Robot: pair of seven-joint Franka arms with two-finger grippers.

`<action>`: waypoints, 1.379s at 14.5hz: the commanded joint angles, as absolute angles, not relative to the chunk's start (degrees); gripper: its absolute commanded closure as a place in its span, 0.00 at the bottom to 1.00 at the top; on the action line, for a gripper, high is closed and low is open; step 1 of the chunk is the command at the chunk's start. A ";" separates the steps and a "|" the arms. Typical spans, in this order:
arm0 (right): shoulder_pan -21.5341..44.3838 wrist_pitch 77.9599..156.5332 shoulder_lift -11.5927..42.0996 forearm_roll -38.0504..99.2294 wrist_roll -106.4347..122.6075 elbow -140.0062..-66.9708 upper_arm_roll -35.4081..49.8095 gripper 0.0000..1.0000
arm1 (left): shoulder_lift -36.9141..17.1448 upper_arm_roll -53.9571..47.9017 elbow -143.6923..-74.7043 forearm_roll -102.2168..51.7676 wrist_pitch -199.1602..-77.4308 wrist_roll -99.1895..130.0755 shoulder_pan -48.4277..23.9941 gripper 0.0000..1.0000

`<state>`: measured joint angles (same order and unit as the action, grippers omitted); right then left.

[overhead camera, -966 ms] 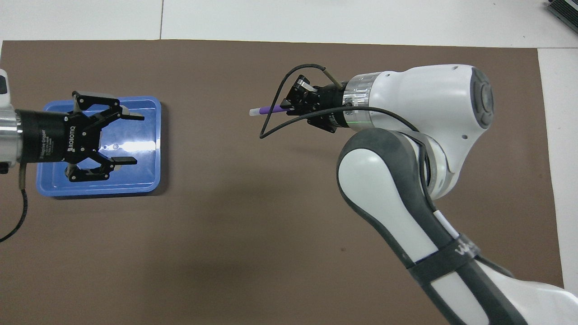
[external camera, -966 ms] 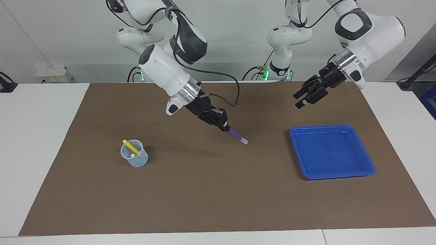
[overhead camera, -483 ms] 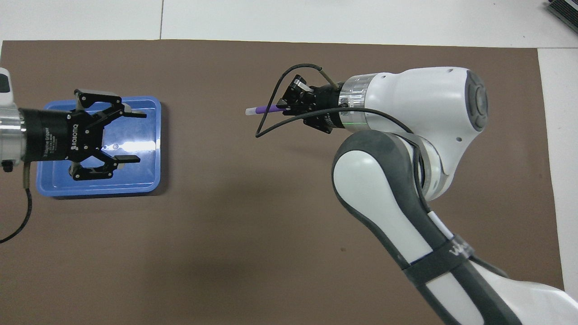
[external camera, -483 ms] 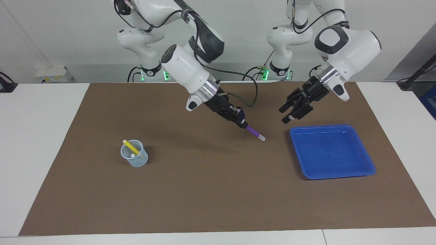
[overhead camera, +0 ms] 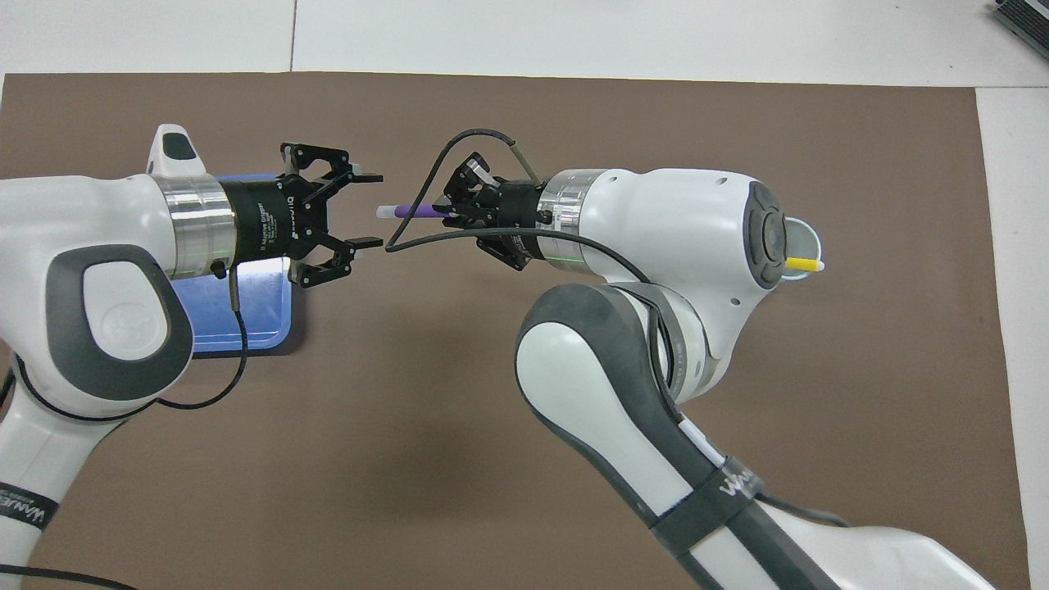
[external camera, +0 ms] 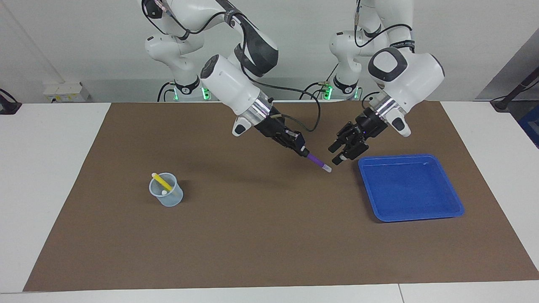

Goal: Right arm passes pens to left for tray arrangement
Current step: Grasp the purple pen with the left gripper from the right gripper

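My right gripper [external camera: 304, 152] [overhead camera: 449, 211] is shut on the purple pen [external camera: 318, 163] [overhead camera: 414, 211], held above the mat with its whitish tip toward the left gripper. My left gripper [external camera: 338, 154] [overhead camera: 370, 210] is open, level with the pen and beside the blue tray [external camera: 410, 187] [overhead camera: 238, 319]. The pen's tip reaches the mouth of the open fingers, and the fingers do not touch it. A yellow pen [external camera: 162, 182] [overhead camera: 803, 265] leans in a small translucent cup [external camera: 166, 195].
A brown mat [external camera: 261, 235] covers most of the white table. The cup stands toward the right arm's end and the tray toward the left arm's end. In the overhead view the right arm hides most of the cup.
Both arms have moved toward each other. The left gripper has come off the tray to the pen's tip, its fingers a little narrower. The right gripper carried the purple pen toward the tray.
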<state>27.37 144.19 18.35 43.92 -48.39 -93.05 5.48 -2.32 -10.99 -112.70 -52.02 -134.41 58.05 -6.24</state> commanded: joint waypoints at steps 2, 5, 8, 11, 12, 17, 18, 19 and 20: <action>27.60 145.20 18.63 45.18 -49.04 -92.55 5.54 1.00 | -1.58 -10.28 -114.61 -53.96 -136.05 58.62 -7.21 0.28; 27.25 145.20 18.63 45.09 -48.61 -92.64 5.54 1.00 | -2.63 -10.28 -114.70 -56.42 -138.15 58.54 -8.43 0.33; 27.42 145.28 18.63 45.09 -48.52 -92.64 5.54 1.00 | -2.90 -10.28 -114.70 -56.51 -140.09 58.54 -9.67 0.33; 27.51 145.28 18.63 45.09 -48.52 -92.81 5.54 1.00 | -3.52 -10.28 -114.61 -56.60 -141.93 58.54 -10.89 0.40; 27.42 145.28 18.63 45.09 -48.52 -92.81 5.54 1.00 | -3.60 -10.28 -114.61 -56.60 -142.47 58.54 -11.16 0.51; 27.51 145.28 18.63 45.09 -48.52 -92.81 5.54 1.00 | -3.60 -10.20 -114.61 -56.60 -142.29 58.10 -11.25 1.00; 27.51 145.28 18.63 45.09 -48.52 -92.81 5.54 1.00 | -3.60 -10.20 -114.61 -56.51 -142.21 58.01 -11.25 1.00; 27.51 145.28 18.63 45.09 -48.52 -92.81 5.54 1.00 | -3.60 -10.20 -114.61 -56.51 -142.12 57.83 -11.25 1.00; 27.42 145.28 18.63 45.09 -48.52 -92.81 5.54 1.00 | -3.60 -10.20 -114.52 -56.43 -141.95 57.83 -11.25 1.00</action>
